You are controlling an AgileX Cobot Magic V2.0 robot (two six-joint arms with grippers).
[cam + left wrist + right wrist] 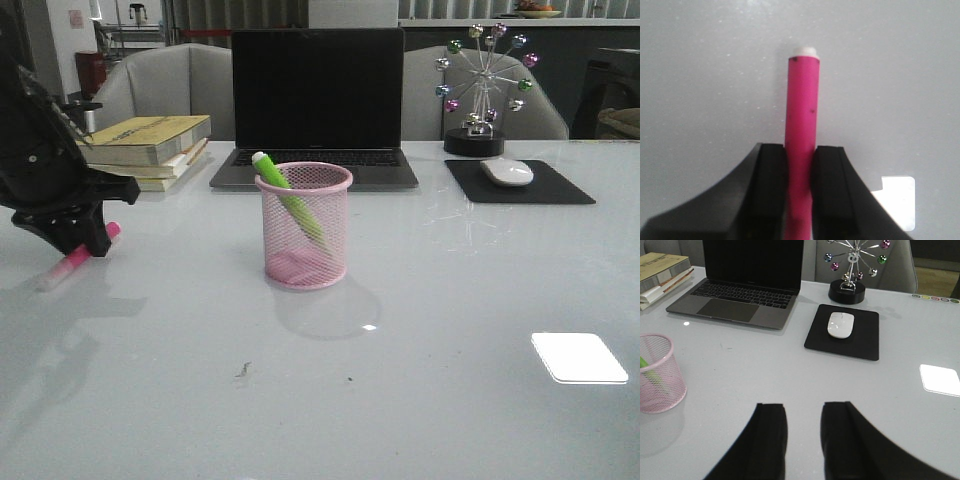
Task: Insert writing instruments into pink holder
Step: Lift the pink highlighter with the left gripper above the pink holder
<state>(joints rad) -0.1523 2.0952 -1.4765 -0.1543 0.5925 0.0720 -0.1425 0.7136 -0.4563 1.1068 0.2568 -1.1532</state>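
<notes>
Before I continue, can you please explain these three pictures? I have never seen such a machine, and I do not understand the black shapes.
It is a two-armed robot. One camera looks forward over the table; one sits on each wrist. The black shapes are pincers. The left pincer is shut on a pink highlighter at the table surface. The right pincer is open and empty. A green highlighter stands in the pink mesh cup. Behind are a laptop, books and a mouse.

Glossy pale table (450, 380), pink wire-mesh holder (305, 225), matt black mouse pad (520, 184), smooth plastic pink marker (801, 115).
</notes>
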